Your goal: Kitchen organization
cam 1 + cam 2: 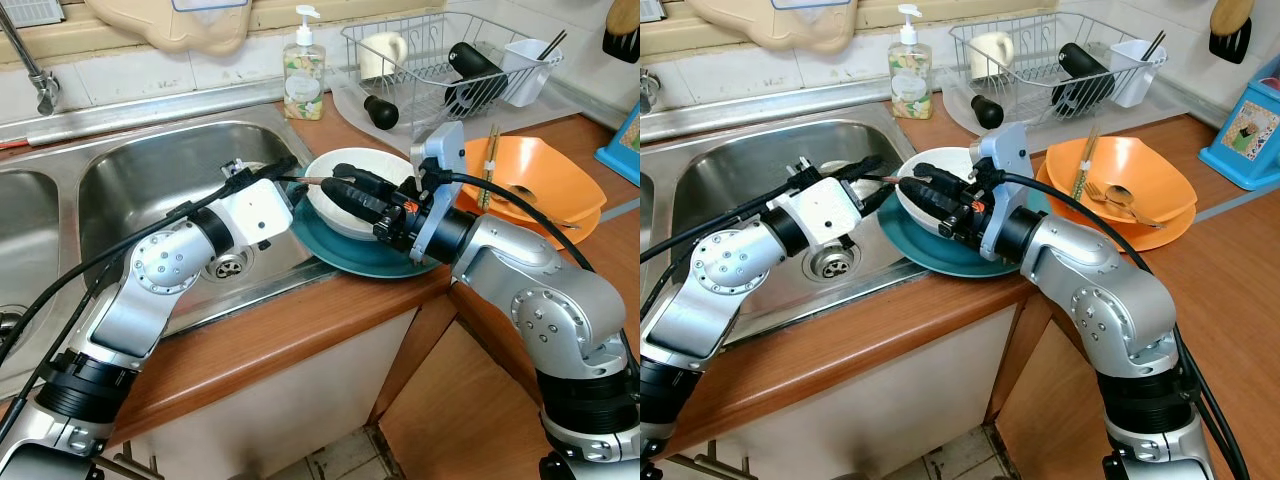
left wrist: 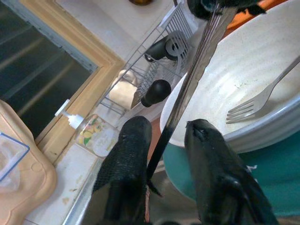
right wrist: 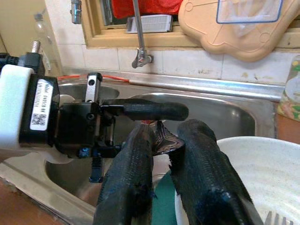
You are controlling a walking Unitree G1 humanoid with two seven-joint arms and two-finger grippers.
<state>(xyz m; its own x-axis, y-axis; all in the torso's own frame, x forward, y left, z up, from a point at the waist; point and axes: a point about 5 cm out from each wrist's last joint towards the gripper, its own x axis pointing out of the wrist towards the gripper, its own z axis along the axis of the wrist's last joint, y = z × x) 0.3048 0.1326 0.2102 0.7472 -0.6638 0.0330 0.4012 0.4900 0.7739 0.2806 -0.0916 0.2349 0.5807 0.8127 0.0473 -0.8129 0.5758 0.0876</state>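
A white bowl [image 1: 378, 160] sits on a teal plate [image 1: 350, 258] at the counter's edge beside the sink, and a fork [image 2: 255, 101] lies inside it. Both grippers meet over the bowl's sink-side rim. My right gripper [image 1: 335, 180] is shut on one end of a thin dark piece of metal cutlery; in the right wrist view that patterned end is pinched between its fingers [image 3: 136, 154]. My left gripper [image 1: 285, 172] faces it from the sink side, open. The piece of cutlery runs through the gap between its fingers [image 2: 126, 154], close to one of them.
The steel sink [image 1: 170, 170] lies under my left arm, with the tap [image 1: 35, 70] far left. A soap bottle [image 1: 303, 75] and a dish rack [image 1: 430, 60] stand behind. Stacked orange bowls [image 1: 540, 170] holding cutlery sit on the right.
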